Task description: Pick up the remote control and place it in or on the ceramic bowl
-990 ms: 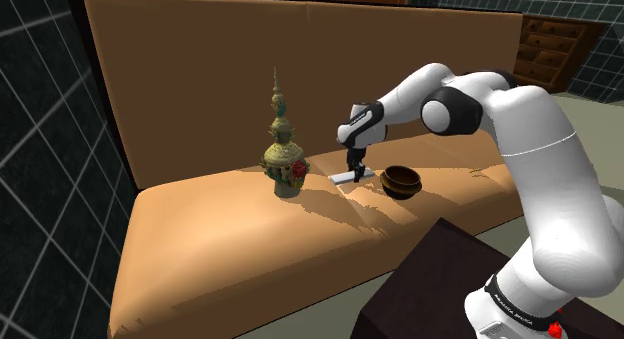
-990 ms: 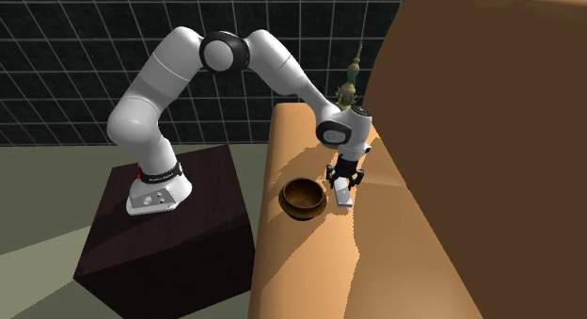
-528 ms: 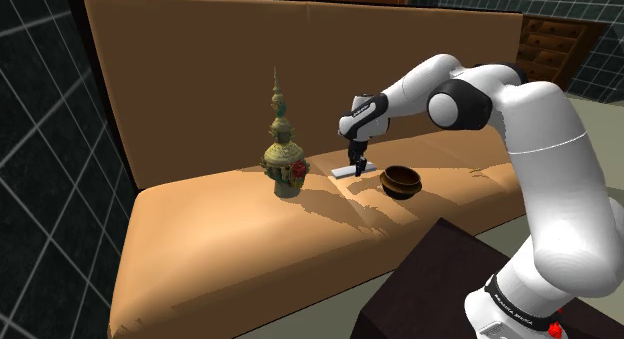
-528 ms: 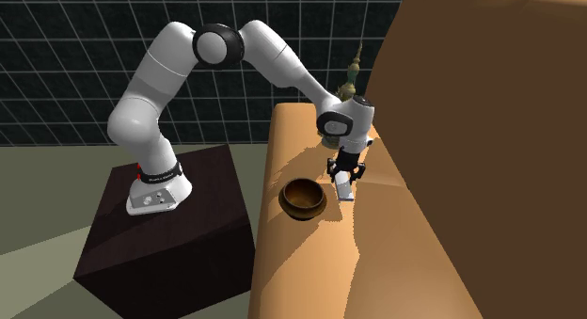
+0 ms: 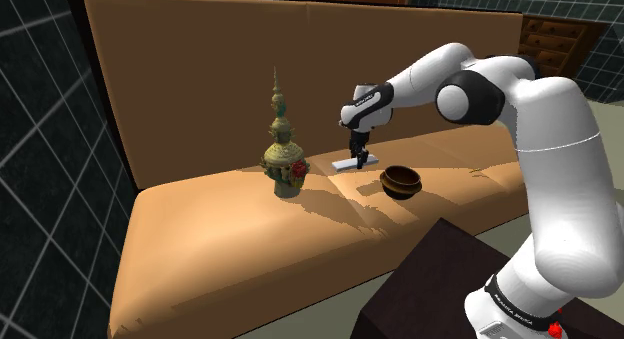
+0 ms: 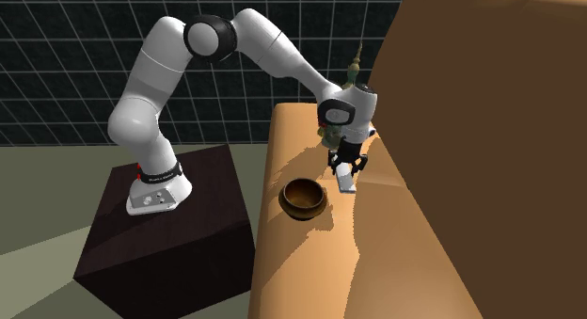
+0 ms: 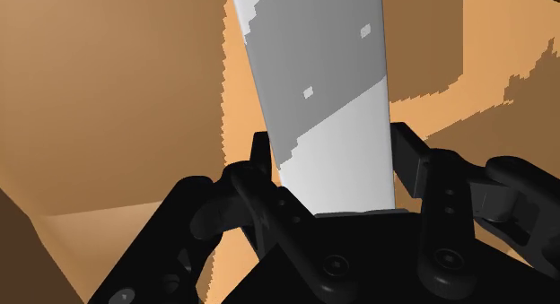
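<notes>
A tan sofa (image 5: 250, 227) stands against dark tiled walls in the shoulder view. On its seat are a gold spired ornament (image 5: 284, 157) and a brown bowl (image 5: 401, 182), and between them the black gripper (image 5: 358, 159) pinches a flat grey remote (image 5: 343, 166) that seems to hang just above the cushion. The second exterior view puts the remote just beside the bowl, towards the backrest. In the wrist view both fingers (image 7: 408, 159) press against the remote's long sides.

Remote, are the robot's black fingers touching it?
Touching. The wrist view shows the grey remote clasped between the gripper's two black fingers, one pressed against each long edge.
</notes>
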